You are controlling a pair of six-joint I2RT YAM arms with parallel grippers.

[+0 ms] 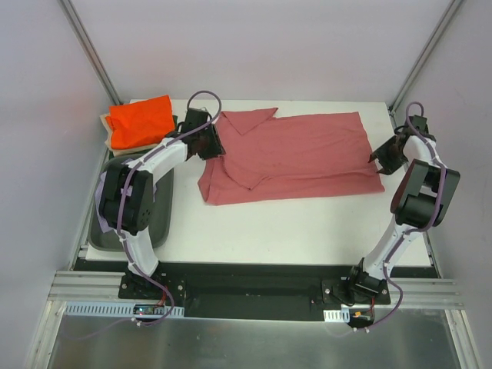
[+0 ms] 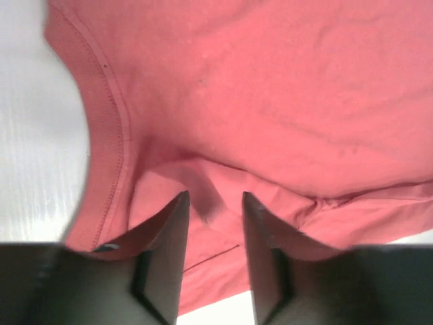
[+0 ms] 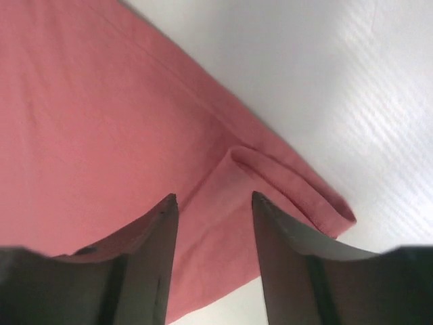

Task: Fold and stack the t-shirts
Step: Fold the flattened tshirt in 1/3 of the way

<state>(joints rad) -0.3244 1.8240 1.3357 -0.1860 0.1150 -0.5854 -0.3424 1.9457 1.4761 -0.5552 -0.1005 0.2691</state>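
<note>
White table [image 1: 292,231] was seen bearing rose-red t-shirt [image 1: 300,154], spread out, only partly folded, not yet stacked. Orange t-shirt [image 1: 140,121] was seen folded at far-left corner. Left gripper [image 2: 215,196]: jaws parted around cloth ridge, nothing clamped. Right gripper [image 3: 213,196]: jaws parted over hem corner, nothing gripped.

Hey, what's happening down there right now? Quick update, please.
Left gripper open, straddling a pucker by the collar of the red shirt. Right gripper open over its hem corner. Orange shirt lies folded aside, clear of both.
</note>
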